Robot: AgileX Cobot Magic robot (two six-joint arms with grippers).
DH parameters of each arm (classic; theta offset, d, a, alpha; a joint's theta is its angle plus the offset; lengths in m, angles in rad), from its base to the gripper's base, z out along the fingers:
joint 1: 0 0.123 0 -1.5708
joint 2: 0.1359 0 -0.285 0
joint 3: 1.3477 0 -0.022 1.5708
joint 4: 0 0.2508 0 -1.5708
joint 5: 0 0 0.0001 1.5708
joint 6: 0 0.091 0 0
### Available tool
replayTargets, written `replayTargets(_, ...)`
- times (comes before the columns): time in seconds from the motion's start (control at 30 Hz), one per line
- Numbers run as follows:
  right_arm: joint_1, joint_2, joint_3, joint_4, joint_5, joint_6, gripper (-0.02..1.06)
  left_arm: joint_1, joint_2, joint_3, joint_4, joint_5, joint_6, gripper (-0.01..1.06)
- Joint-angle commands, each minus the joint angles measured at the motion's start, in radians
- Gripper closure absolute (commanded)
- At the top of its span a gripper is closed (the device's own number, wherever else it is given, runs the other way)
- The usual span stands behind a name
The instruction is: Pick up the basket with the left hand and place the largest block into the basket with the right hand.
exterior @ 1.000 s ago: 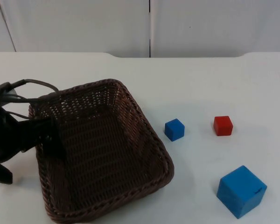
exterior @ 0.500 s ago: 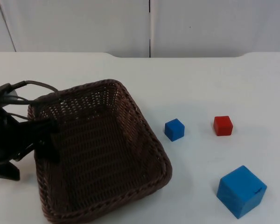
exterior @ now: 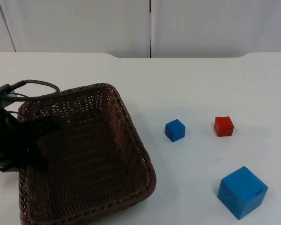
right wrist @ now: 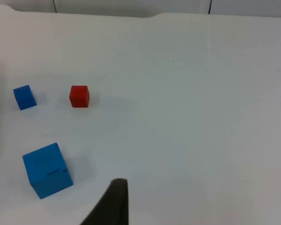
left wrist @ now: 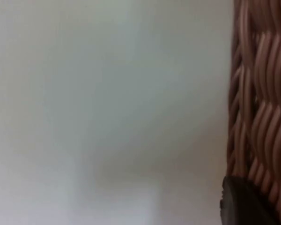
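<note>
Gripping the basket [exterior: 84, 154] rim, the left gripper [exterior: 30, 145] has dragged it leftward.

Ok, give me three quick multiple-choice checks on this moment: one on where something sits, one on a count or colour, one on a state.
1. Where does the small red block sit relative to the small blue block in the top view?
A. At its right
B. At its left
C. Stacked on it

2. How many blocks lie on the table?
A. Two
B. Three
C. Four

3. What is inside the basket?
A. The large blue block
B. The red block
C. Nothing

Answers:
1. A, the red block lies to the right of the small blue one, apart from it.
2. B, the two small blocks plus the large blue block.
3. C, bare weave shows inside; the left gripper is at the basket's left rim, and all blocks are on the table. The right gripper waits above the table near the large blue block.
</note>
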Motion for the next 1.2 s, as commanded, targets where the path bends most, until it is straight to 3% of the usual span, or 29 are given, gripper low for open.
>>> replayTargets(0.0,-0.004,-0.004,0.003,-0.007,-0.009,-0.011,-0.01,-0.004,0.0,-0.001,-0.024,0.007,-0.001,1.05)
replayTargets(0.47,-0.004,-0.004,0.003,-0.007,-0.009,-0.011,-0.01,-0.004,-0.126,-0.001,-0.033,0.127,0.04,1.05)
replayTargets(0.93,-0.004,-0.004,0.003,-0.007,-0.009,-0.011,-0.01,-0.002,-0.358,-0.001,0.093,0.316,0.052,1.05)
replayTargets(1.17,-0.004,-0.004,0.003,-0.007,-0.009,-0.011,-0.01,-0.002,-0.367,-0.067,0.257,0.512,-0.006,1.05)
